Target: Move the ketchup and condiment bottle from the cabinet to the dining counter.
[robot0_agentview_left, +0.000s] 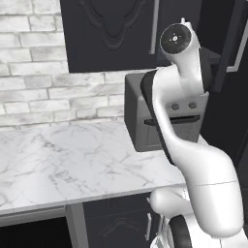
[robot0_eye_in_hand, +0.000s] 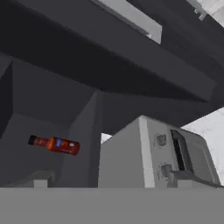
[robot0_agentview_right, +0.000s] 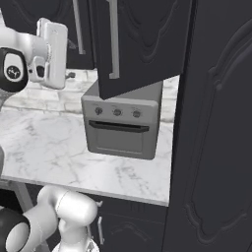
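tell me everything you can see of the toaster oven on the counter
The toaster oven is a boxy grey appliance, matte metal by its look. Three round knobs run across the top of its front, above a dark bar handle and a closed door. It stands upright on the white marble counter, against the brick wall, under the open dark cabinet door.

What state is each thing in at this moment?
Cabinet door, swung open.
Bottle, inside the cabinet, not grasped; apparently upright, since the hand view is rolled.
Toaster oven, door shut.
End effector, open, empty.
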{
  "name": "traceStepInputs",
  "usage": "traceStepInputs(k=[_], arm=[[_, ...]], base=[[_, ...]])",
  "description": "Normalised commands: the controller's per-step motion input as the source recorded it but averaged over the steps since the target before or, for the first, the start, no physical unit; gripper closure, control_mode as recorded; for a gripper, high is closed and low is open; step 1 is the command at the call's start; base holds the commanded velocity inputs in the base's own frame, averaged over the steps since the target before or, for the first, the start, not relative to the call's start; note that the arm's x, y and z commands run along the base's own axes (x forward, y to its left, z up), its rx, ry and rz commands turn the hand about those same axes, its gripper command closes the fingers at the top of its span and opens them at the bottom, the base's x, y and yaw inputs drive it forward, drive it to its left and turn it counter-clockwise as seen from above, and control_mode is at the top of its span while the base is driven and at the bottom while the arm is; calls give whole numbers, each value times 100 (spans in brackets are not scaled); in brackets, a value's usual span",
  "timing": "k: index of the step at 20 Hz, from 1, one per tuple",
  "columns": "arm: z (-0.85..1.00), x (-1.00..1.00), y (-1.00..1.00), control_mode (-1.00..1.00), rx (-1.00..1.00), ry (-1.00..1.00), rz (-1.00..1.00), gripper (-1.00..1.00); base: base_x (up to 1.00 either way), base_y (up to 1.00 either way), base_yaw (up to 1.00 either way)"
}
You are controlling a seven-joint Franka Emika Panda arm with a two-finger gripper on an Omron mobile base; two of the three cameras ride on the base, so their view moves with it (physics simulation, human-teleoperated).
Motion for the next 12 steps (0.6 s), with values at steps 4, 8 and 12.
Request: traceStepInputs(k=[4, 8, 12], arm=[[-16, 35, -10, -100, 30, -24, -48, -100], [-9, 39, -7, -100, 30, -26, -45, -100], [-1, 34, -12, -100, 30, -23, -43, -100]], base=[[0, 0, 0], [0, 0, 0], [0, 0, 0]])
